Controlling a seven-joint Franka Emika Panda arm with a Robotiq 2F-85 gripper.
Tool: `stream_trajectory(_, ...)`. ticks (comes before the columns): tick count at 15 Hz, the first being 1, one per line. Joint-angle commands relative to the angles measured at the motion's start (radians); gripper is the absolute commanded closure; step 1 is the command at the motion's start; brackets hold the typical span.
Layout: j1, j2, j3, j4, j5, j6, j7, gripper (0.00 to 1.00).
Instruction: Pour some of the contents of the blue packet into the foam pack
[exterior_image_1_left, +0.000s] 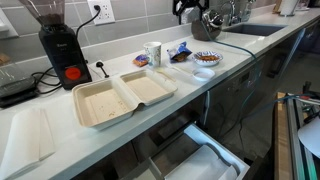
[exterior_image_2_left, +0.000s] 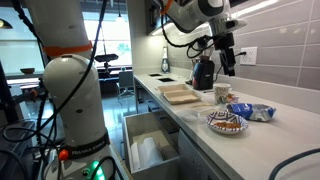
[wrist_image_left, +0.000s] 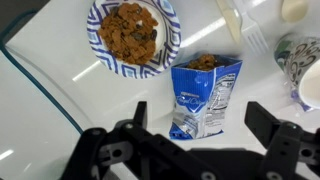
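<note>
Wrist view: blue packet runs lengthwise up the frame, mouth topmost; gripper wide open, empty.

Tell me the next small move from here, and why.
Probably lower straight down toward the blue packet. The gripper is open, holds nothing and hangs above the counter, while the wrist view frames the packet between its fingers. The foam pack looks empty.

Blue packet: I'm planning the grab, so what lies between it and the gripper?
Nothing. In the wrist view the open gripper hangs over the blue packet, with no object in the gap; the bowl sits aside.
</note>
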Motion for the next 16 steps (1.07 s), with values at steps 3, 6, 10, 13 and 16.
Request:
stream_trajectory(3,-0.013,0.043,-0.012,-0.031,-0.022,0.131,-0.004,0.0)
stream_trajectory(6,-0.011,0.085,-0.025,-0.016,-0.005,0.165,-0.04,0.0)
stream_trajectory(10,-0.002,0.09,-0.032,-0.017,0.0,0.145,-0.046,0.0)
stream_trajectory(13,0.0,0.103,-0.035,-0.015,0.0,0.147,-0.049,0.0)
stream_trajectory(16,0.0,0.103,-0.035,-0.013,0.0,0.146,-0.05,0.0)
